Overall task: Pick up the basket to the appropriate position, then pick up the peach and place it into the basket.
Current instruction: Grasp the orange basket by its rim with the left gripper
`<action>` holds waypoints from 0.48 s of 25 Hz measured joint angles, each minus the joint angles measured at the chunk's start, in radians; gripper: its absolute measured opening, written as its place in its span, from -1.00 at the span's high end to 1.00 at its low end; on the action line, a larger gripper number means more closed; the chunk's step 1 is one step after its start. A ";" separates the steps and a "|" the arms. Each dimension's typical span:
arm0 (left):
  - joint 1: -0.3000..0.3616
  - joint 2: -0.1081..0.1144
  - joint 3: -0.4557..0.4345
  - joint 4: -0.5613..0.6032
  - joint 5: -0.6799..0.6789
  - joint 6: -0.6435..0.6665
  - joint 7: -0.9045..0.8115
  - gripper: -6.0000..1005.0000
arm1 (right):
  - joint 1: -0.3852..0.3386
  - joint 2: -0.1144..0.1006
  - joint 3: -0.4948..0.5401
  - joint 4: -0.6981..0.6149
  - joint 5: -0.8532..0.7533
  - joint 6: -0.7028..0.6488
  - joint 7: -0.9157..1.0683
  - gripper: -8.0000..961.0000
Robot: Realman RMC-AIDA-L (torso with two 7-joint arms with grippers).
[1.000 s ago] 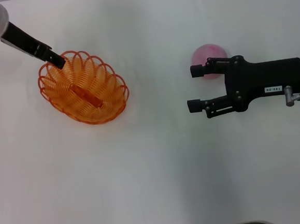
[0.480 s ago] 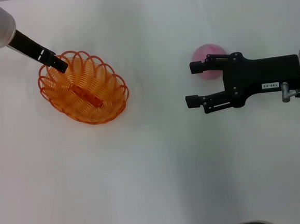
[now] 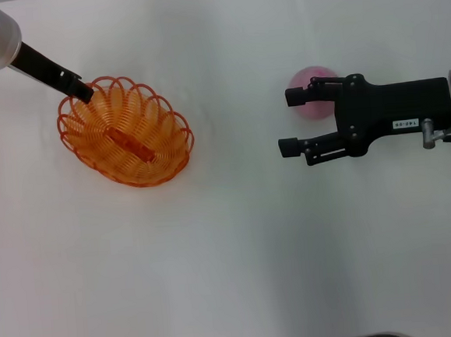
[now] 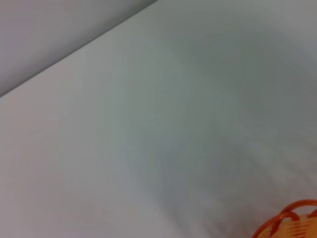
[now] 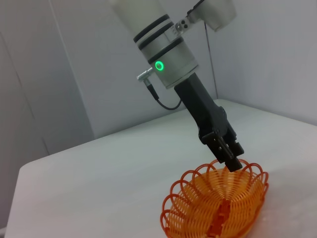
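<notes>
Head view: the basket [image 3: 125, 133] is seen resting on the white table [image 3: 240, 253], well to the robot's left. The left gripper [image 3: 85, 91] is placed at its far rim, and its jaws are still almost fully open, only starting to close on the looped wire there, as is also suggested in the right wrist view [image 5: 231, 163]. The peach [image 3: 314, 91] lies on the table well apart from the basket, on the right side. The right gripper [image 3: 290, 121] is held above the table with its jaws spread. One finger is seen over the peach's middle, while the other is off the fruit, so the peach is not yet centred between them.

The step in hand is judged to be the grasp on the basket's rim before it is carried to its place. It would be done well if the pinch were checked as firm on a coil, since thin springy loops may slip. The basket should be lifted only slightly and kept level, then set down nearer the peach without being dragged. For the peach, the open jaws should be centred over its widest part before being lowered, because a round smooth fruit is likely to roll if nudged by one finger.
</notes>
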 joint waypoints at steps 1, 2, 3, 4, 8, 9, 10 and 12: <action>0.000 0.000 0.001 0.000 0.000 0.000 0.001 -0.49 | 0.000 0.000 0.002 0.000 0.000 0.000 0.000 -0.99; 0.000 -0.001 0.003 0.000 0.000 0.002 0.002 -0.42 | 0.000 -0.001 0.003 0.000 0.001 0.000 0.000 -0.99; 0.000 -0.001 0.003 -0.001 0.000 0.005 0.002 -0.35 | 0.000 -0.002 0.004 0.000 0.001 0.000 -0.001 -0.99; 0.000 -0.001 0.004 -0.001 0.000 0.008 0.002 -0.28 | 0.000 -0.002 0.005 0.000 0.001 0.000 -0.001 -0.99; 0.000 -0.002 0.004 -0.002 -0.001 0.023 0.010 0.03 | 0.000 -0.004 0.006 0.000 0.002 0.008 -0.001 -0.99; -0.001 -0.003 0.004 -0.003 -0.002 0.031 0.013 0.11 | 0.000 -0.005 0.006 0.000 0.003 0.009 -0.001 -0.99; -0.001 -0.003 0.004 -0.004 -0.004 0.040 0.016 0.18 | 0.000 -0.005 0.006 0.000 0.003 0.010 -0.001 -0.99; -0.003 -0.004 0.001 -0.008 -0.007 0.052 0.022 0.65 | 0.000 -0.005 0.006 0.000 0.004 0.010 -0.002 -0.99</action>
